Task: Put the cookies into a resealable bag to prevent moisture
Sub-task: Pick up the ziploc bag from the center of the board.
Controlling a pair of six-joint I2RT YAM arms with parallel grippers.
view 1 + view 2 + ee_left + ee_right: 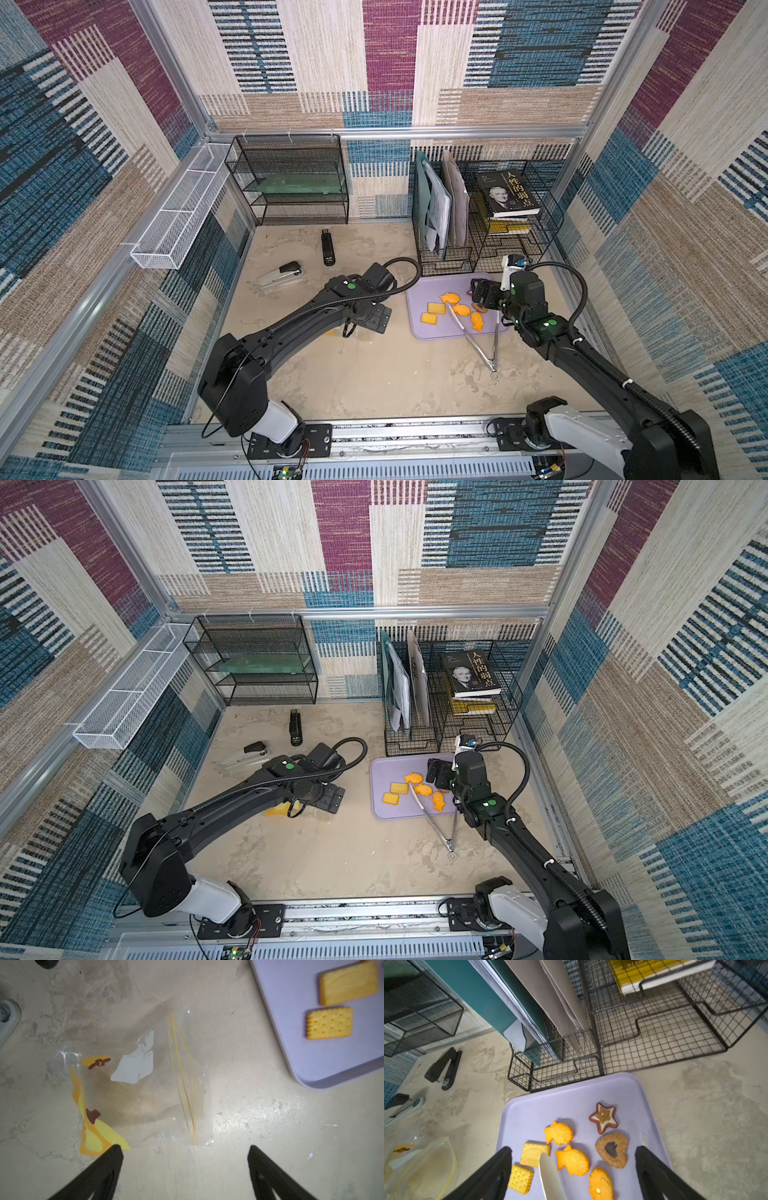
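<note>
Ahead of my left fingers (99,1174) lies the bag (141,1084), flat on the desk (249,1118). Those fingers are spread wide and hold nothing. One tip shows over the bag's yellow printed corner, and the other stands over bare desk. No words can be read on the bag, only yellow and brown print and a white patch. Its yellow zip lines run away from my fingertips, leaning slightly. The mouth edge is on the side toward the tray (291,1047), and the printed end is on the side away from it. Whether the zip is sealed I cannot tell.

Between my right fingers (492,1172), also wide apart and empty, the cookies (572,1160) lie on the tray: three fish, two squares, a brown star and a brown heart. One blade of the tongs (550,1176) reaches in between those fingers too, its tip at the corner of a square cookie. Well beyond my right fingers, in a top view, a book (508,193) reads 人性的弱点.
</note>
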